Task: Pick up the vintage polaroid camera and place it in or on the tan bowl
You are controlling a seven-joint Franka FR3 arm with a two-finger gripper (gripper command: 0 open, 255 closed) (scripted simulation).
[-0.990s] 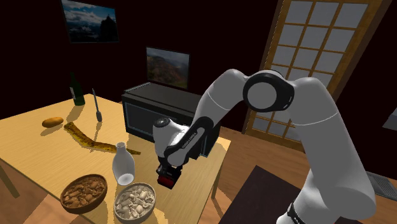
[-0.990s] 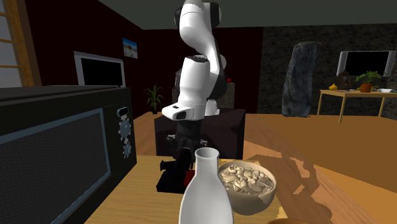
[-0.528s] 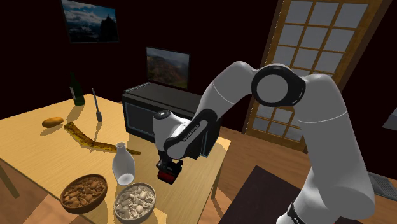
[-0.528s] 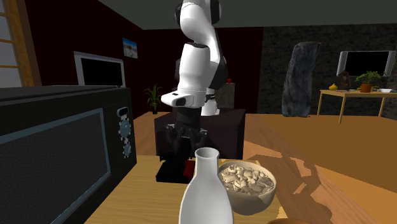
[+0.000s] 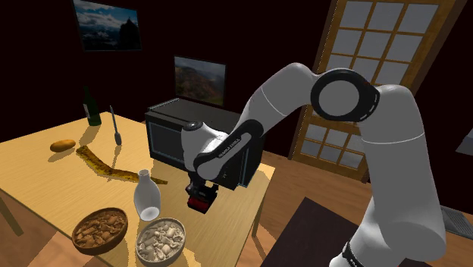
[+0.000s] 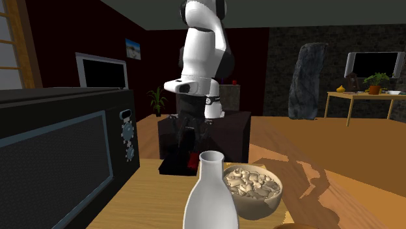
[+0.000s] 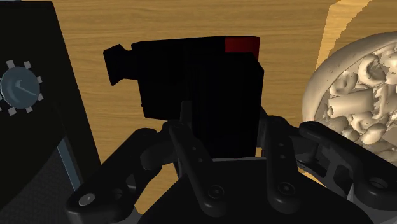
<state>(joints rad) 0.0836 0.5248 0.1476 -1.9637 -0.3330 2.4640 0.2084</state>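
Pincer (image 7: 224, 124) is clamped on the black polaroid camera (image 7: 197, 79), one finger on each flank; grip looks square. Change over the last second: the camera was sitting on the tabletop (image 5: 45, 174), and it now looks lifted off, carried up with the wrist. So the pick looks done and the transfer is next. Tan bowl (image 7: 316, 89), heaped with pale chunks, sits just beside the pincer and lower, on the side away from the microwave (image 7: 32, 133). White bottle (image 5: 148, 199) stands near, next to that bowl, so watch it on the traverse. Darker brown bowl (image 5: 99, 227) is further out past the bottle; judging by colour, it's not the target.
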